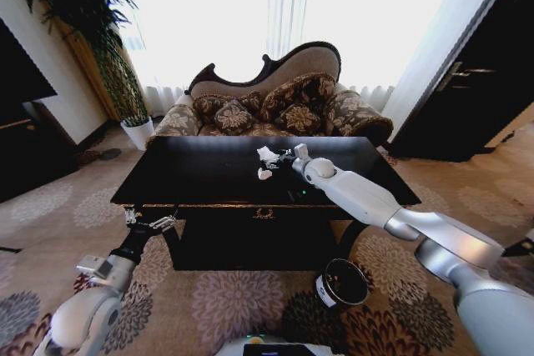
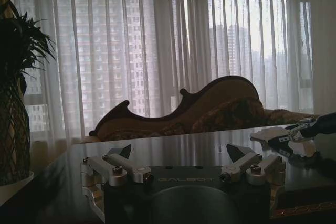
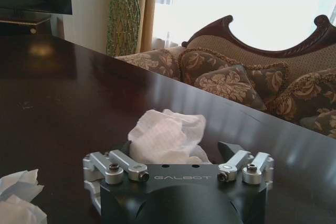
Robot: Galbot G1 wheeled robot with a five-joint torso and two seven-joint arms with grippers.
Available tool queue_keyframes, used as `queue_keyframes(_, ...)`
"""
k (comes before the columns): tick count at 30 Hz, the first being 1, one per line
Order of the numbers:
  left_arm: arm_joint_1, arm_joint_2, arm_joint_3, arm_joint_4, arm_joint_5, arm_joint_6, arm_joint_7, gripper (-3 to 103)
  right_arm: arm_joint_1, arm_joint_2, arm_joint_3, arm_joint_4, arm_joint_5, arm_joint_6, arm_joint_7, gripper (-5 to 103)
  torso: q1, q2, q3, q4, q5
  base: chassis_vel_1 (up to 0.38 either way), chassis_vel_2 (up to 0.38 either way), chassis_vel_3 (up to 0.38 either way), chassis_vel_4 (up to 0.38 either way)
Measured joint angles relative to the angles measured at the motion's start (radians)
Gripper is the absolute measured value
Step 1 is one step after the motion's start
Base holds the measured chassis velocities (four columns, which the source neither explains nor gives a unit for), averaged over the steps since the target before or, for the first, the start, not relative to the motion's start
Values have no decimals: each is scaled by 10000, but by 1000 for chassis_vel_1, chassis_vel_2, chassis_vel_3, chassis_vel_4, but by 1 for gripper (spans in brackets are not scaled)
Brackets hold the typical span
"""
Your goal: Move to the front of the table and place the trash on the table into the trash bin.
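- The robot stands at the front of the black table [image 1: 209,174], which has gold trim and a shiny top.
- The right gripper [image 1: 291,159] reaches out over the far middle of the table top.
- From the right wrist view, the right gripper [image 3: 176,153] has its fingers spread wide, with a white paper wad [image 3: 167,136] sitting between them.
- I cannot tell if the fingers touch the wad.
- In the head view that white paper wad [image 1: 268,155] lies just left of the gripper, and a smaller white paper wad [image 1: 264,174] lies a little nearer to the robot.
- The smaller wad [image 3: 18,198] also shows in the right wrist view, apart from the gripper.
- The left gripper [image 1: 147,224] hangs low by the near left corner of the table.
- Its fingers are spread and hold nothing [image 2: 178,163].
- The trash bin [image 1: 342,283] is black with a white label and sits upright on the carpet [image 1: 209,306], near the front right of the table.
- A brown patterned sofa [image 1: 275,106] stands behind the table.
- A tall plant in a white pot [image 1: 138,131] stands at the far left.
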Motion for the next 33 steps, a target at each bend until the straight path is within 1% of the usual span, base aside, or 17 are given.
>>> queue_keyframes(2, 0, 0, 0, 0, 0, 0, 0, 100, 0, 1, -2, -1, -5, 8, -6, 90, -1, 0, 1, 0, 0, 0, 0, 0, 0)
queue_keyframes(5, 0, 0, 0, 0, 0, 0, 0, 100, -37, -28, 11, 45, -7, 29, -11, 73, 0, 0, 1, 0, 0, 0, 0, 0, 0)
queue_keyframes(6, 0, 0, 0, 0, 0, 0, 0, 100, -37, -28, 11, 45, -7, 29, -11, 73, 0, 0, 1, 0, 0, 0, 0, 0, 0)
queue_keyframes(9, 0, 0, 0, 0, 0, 0, 0, 100, -88, -78, 39, 97, -8, 42, -12, 57, 0, 0, 1, 0, 1, 0, 0, 0, 0)
queue_keyframes(11, 0, 0, 0, 0, 0, 0, 0, 100, -97, -91, 44, 114, -8, 43, -12, 57, 0, 0, 1, 0, 0, 0, 0, 0, 0)
queue_keyframes(14, 0, 0, 0, 0, 0, 0, 0, 100, -130, -132, 63, 165, -9, 49, -8, 41, 0, -2, 1, 0, 0, 0, 0, 0, 0)
queue_keyframes(15, 0, 0, 0, 0, 0, 0, 0, 100, -130, -132, 63, 165, -9, 49, -8, 41, 0, -2, 1, 0, 0, 0, 0, 0, 0)
queue_keyframes(17, 0, 0, 0, 0, 0, 0, 0, 100, -148, -168, 71, 198, -10, 51, 2, 30, 2, -2, 2, -2, 1, 0, 0, 0, 0)
queue_keyframes(18, 0, 0, 0, 0, 0, 0, 0, 100, -148, -168, 71, 198, -10, 51, 2, 30, 2, -2, 2, -2, 1, 0, 0, 0, 0)
queue_keyframes(19, 0, 0, 0, 0, 0, 0, 0, 100, -157, -180, 78, 212, -11, 51, 5, 25, 2, -3, 2, -2, 0, 0, 0, 0, 0)
queue_keyframes(20, 0, 0, 0, 0, 0, 0, 0, 100, -163, -186, 82, 218, -11, 52, 8, 25, 2, -2, 2, -2, 0, 0, 0, 0, 0)
queue_keyframes(23, 0, 0, 0, 0, 0, 1, 0, 100, -228, -269, 134, 326, -7, 52, 24, 8, 2, -3, 3, -2, 0, 0, 0, 0, 0)
queue_keyframes(24, 0, 0, 0, 0, 0, 1, 0, 100, -228, -269, 134, 326, -7, 52, 24, 8, 2, -3, 3, -2, 0, 0, 0, 0, 0)
queue_keyframes(25, 0, 0, 0, 0, 0, 0, 0, 100, -242, -297, 151, 354, -1, 51, 27, 3, 2, -3, 3, -2, 0, 0, 0, 0, 0)
queue_keyframes(26, 0, 0, 0, 0, 0, 0, 0, 100, -256, -338, 173, 390, 13, 50, 29, 2, 2, -3, 3, -2, 0, 0, 0, 0, 0)
queue_keyframes(33, 0, 0, 0, 0, 0, 0, 0, 100, -356, -512, 314, 586, 107, 20, 71, 1, 3, -3, 3, -3, 1, 0, 0, 0, 0)
